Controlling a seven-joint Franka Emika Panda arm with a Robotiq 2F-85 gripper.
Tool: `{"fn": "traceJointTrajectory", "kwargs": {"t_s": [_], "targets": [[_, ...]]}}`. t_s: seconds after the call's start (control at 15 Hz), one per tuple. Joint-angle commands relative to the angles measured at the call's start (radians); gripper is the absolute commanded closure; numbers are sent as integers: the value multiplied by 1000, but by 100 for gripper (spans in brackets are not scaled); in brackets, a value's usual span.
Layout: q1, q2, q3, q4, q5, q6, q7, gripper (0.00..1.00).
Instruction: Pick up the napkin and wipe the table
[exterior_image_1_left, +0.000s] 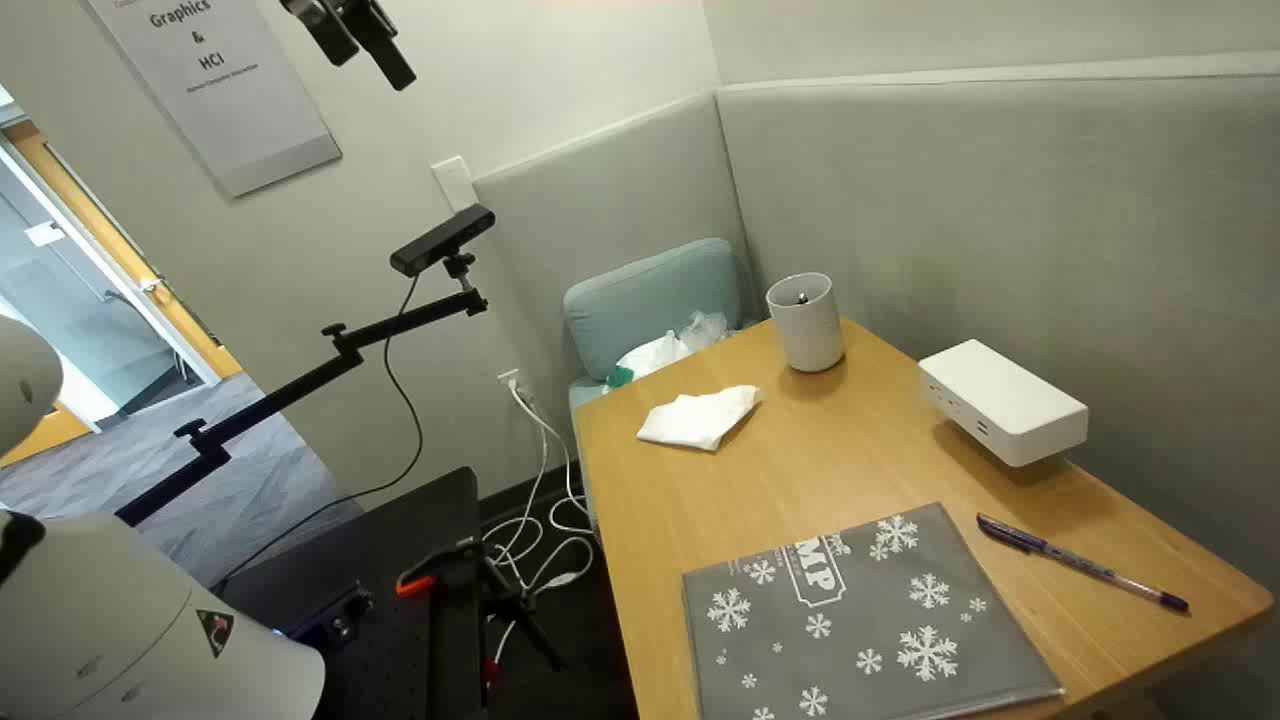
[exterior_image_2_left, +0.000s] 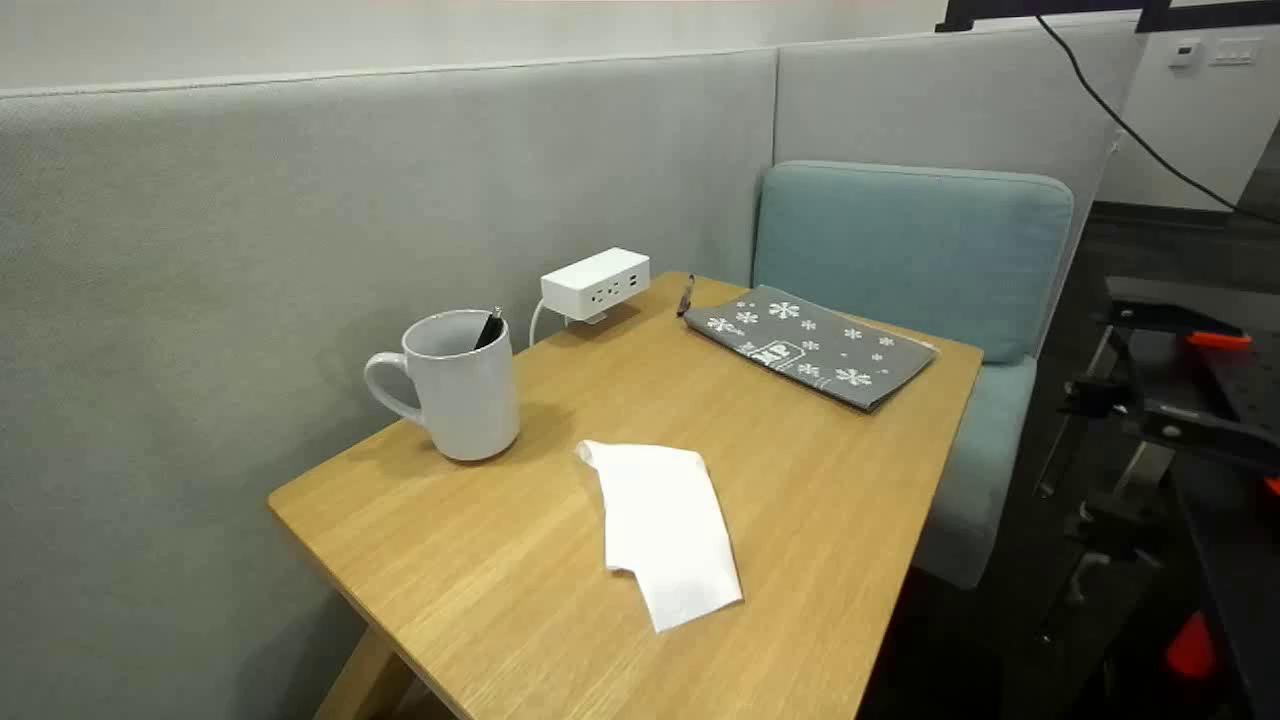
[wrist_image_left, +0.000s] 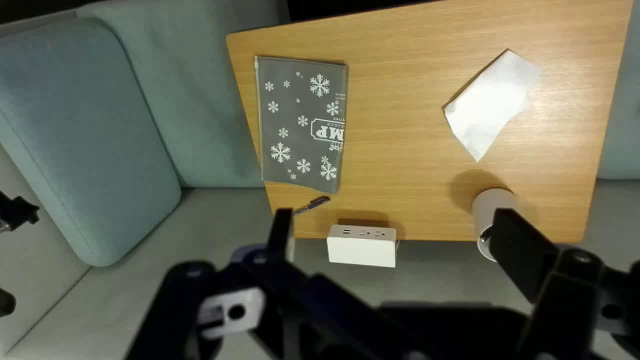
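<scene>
The white napkin (exterior_image_1_left: 700, 420) lies flat and slightly crumpled on the tan wooden table (exterior_image_1_left: 840, 470), near the end where the mug stands. It also shows on the table in an exterior view (exterior_image_2_left: 665, 530) and in the wrist view (wrist_image_left: 492, 102), at the upper right. My gripper (exterior_image_1_left: 373, 66) is high up, well above and away from the table, at the top edge of an exterior view. In the wrist view my gripper (wrist_image_left: 395, 215) has its fingers wide apart with nothing between them. Nothing hides the napkin.
A white mug (exterior_image_2_left: 465, 400) with a pen inside stands near the napkin. A white outlet box (exterior_image_1_left: 1000, 400) sits at the table's wall-side edge. A grey snowflake mat (exterior_image_1_left: 860, 620) and a pen (exterior_image_1_left: 1080, 562) lie at the far end. A camera arm (exterior_image_1_left: 440, 240) stands beside the table.
</scene>
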Motion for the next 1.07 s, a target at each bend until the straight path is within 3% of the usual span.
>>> {"fn": "traceJointTrajectory", "kwargs": {"t_s": [0.0,0.47,1.0], "targets": [[30,10,-21,4,-17,-4,16,0],[35,22,-27,-9,-5,48,23,0],[44,166,-67,-125,13,380,11,0]]}}
